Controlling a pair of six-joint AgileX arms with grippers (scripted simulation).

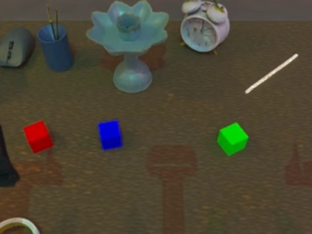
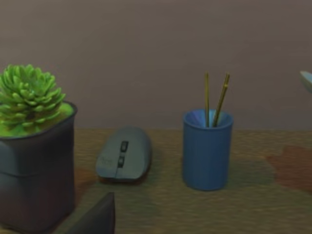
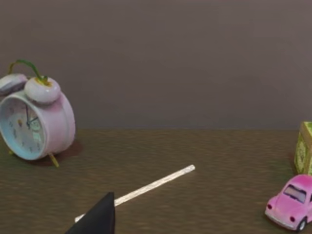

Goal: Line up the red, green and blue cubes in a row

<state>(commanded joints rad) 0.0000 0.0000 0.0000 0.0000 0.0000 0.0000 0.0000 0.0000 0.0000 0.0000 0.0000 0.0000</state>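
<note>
- Cubes sit spread across the middle of the table [image 1: 204,195], all three roughly level in the top view but unevenly spaced.
- Red cube [image 1: 37,136] is far over on the left side, turned a little off square.
- Blue cube [image 1: 109,134] stands to its right, apart from it, nothing touching.
- Green cube [image 1: 232,138] sits well apart on the right half, rotated, with a wide gap between it and the blue one.
- Left gripper: only a dark shape [image 1: 6,165] shows at the top view's left edge, near the red cube, and a dark finger tip [image 2: 95,217] at the foot of the left wrist view; I cannot tell whether its fingers are apart or together.
- Right gripper: out of the top view; the right wrist view shows just one dark finger tip [image 3: 97,217], so I cannot tell there either.
- Along the back of the table: a grey computer mouse [image 1: 15,46], a dull-blue cup [image 1: 55,46] holding two thin sticks [image 1: 52,22], a pale blue flower-shaped stand [image 1: 129,44], and a pink alarm clock [image 1: 204,27].
- White rod [image 1: 271,73] lies slanted on the right side, beyond the green cube.
- Left wrist view also catches a potted succulent [image 2: 34,146].
- Right wrist view shows a pink toy car [image 3: 291,202] beside a yellow-green block [image 3: 304,148] at the picture's edge.
- White rim [image 1: 17,225] peeks in at the top view's lower left corner.
</note>
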